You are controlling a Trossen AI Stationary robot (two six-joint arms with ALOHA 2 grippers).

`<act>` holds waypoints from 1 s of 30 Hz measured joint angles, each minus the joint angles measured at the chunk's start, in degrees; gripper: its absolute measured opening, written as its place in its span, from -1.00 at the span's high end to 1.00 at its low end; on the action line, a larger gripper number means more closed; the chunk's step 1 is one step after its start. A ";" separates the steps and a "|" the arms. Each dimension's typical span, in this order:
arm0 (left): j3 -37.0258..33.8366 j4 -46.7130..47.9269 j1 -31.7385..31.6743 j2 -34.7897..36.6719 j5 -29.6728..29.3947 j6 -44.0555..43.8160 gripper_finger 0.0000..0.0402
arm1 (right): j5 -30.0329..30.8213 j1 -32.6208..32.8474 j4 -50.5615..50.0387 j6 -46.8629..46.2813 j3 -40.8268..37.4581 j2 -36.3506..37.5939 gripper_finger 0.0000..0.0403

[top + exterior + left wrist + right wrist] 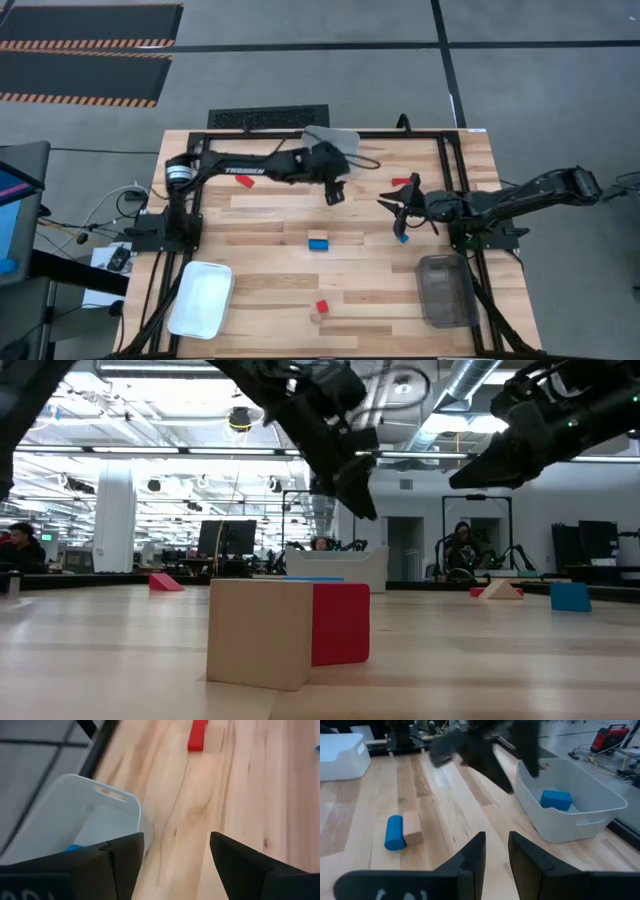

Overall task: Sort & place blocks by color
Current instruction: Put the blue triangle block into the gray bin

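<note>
Starting at the left gripper (336, 193), its two fingers (125, 862) are seen spread wide. Nothing is held between them, and bare table (270, 215) wood is seen through the gap. This gripper is held above the table, just in front of a pale translucent bin (335, 140) that is set at the far edge. A blue block (556, 800) is seen lying inside that bin.

The right gripper (404, 207) is held over the table to the right of centre. Its fingers (472, 857) are set narrow, with only a slim gap between them, and no block is gripped there. Near it, a far red block (403, 183) is found on the side toward the far edge and a small blue block (402, 238) on the side toward the front.

Nearer the middle of the table, a blue piece (318, 243) is laid touching a tan piece (412, 830). Close to the front edge, a front red block (321, 306) is set against a tan block (260, 632), and the two are touching. A white bin (200, 298) is placed at the front left corner and a dark grey bin (445, 290) at the front right.
</note>
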State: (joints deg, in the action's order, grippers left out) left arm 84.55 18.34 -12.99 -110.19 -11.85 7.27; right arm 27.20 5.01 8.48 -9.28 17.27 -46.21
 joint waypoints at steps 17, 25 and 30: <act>-35.83 -29.37 13.53 22.62 -2.30 -7.56 0.00 | -0.55 1.01 1.07 -0.01 0.01 0.57 0.47; -36.06 -30.01 18.87 21.83 -2.40 -5.21 0.00 | -0.37 -0.01 4.60 5.72 0.01 -3.05 0.47; -36.03 -31.83 18.80 21.83 -2.52 -4.94 0.00 | -0.37 -0.89 5.61 5.66 0.01 -5.92 0.47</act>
State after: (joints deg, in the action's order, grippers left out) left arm 48.52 -13.49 5.81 -88.36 -14.37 2.33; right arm 26.83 4.12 14.09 -3.62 17.28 -52.14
